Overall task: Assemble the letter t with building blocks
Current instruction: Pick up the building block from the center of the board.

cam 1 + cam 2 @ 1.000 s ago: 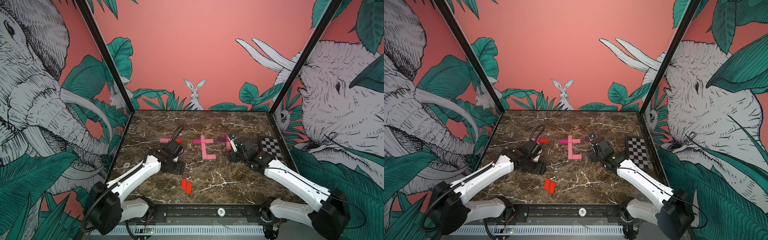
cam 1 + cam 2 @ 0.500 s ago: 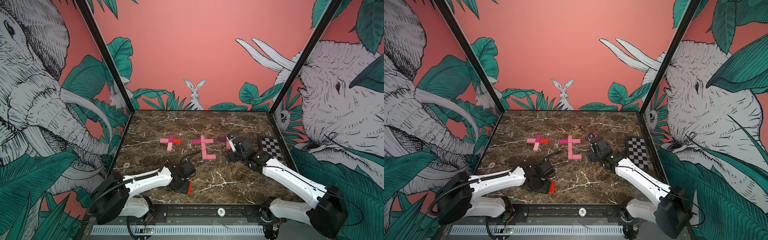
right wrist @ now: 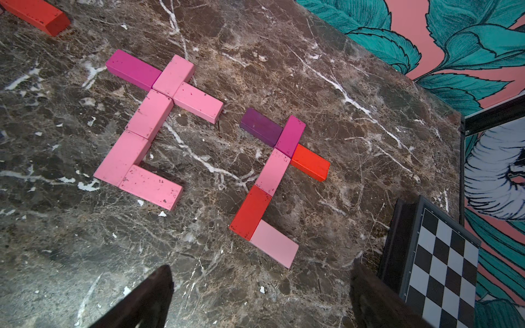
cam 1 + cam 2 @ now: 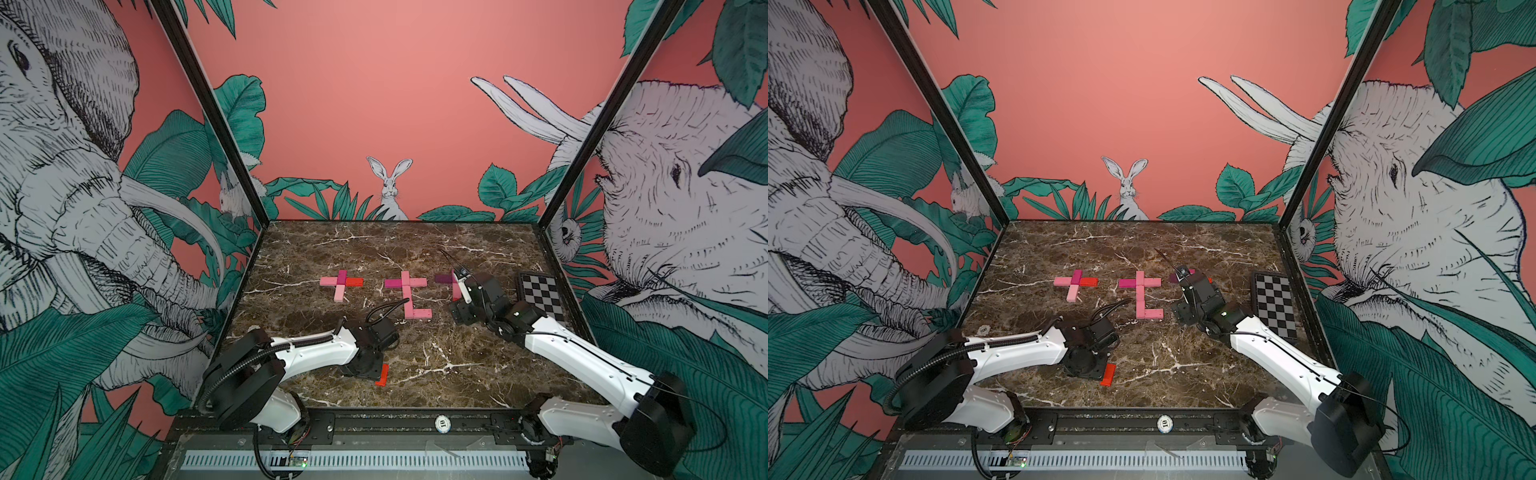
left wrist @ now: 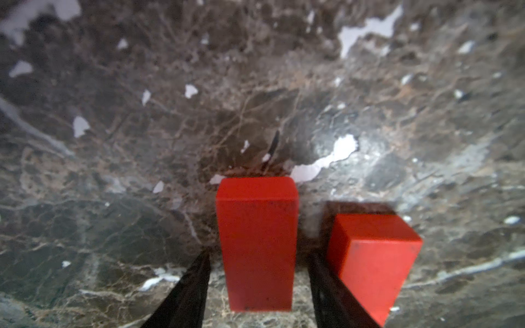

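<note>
Left gripper (image 5: 259,257) narrow, astride a red block (image 5: 257,227) – pads not touching yet. Pick step – next: pinch, lift clear of the neighbouring red block (image 5: 372,255), carry to the unfinished t (image 4: 340,284).

White disc (image 4: 443,423) on front rail (image 4: 374,424) reads "10" (both top views).

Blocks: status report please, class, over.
Left gripper astride red block, not clamped. Right gripper open, empty. Second red block close alongside.
</note>
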